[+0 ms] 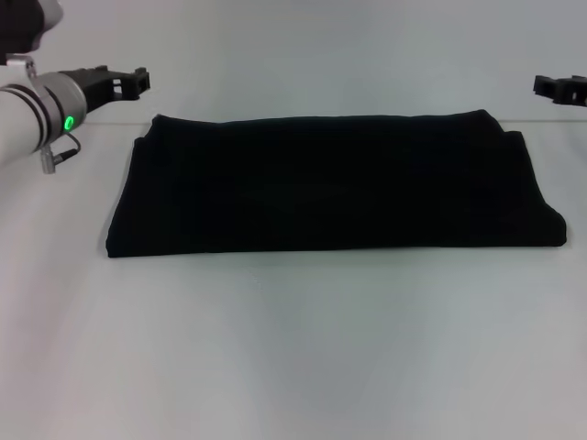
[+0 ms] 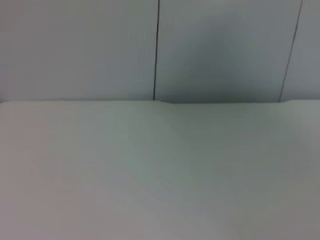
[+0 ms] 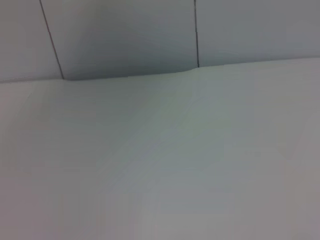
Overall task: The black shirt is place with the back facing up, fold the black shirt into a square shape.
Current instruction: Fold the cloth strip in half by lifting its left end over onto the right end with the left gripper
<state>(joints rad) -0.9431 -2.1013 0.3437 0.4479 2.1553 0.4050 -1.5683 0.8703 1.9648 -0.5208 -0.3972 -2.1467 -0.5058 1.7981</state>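
The black shirt (image 1: 335, 183) lies on the white table (image 1: 293, 348) as a wide folded rectangle, with layered edges showing at its far left and far right corners. My left gripper (image 1: 138, 81) hovers just beyond the shirt's far left corner, apart from the fabric. At the picture's right edge my right gripper (image 1: 558, 88) is held off the shirt's far right corner, also not touching it. Neither wrist view shows the shirt or a gripper.
Bare white tabletop (image 2: 160, 175) fills both wrist views, ending at a panelled grey wall (image 2: 100, 50) with dark vertical seams. The same wall (image 3: 125, 35) stands behind the table in the right wrist view.
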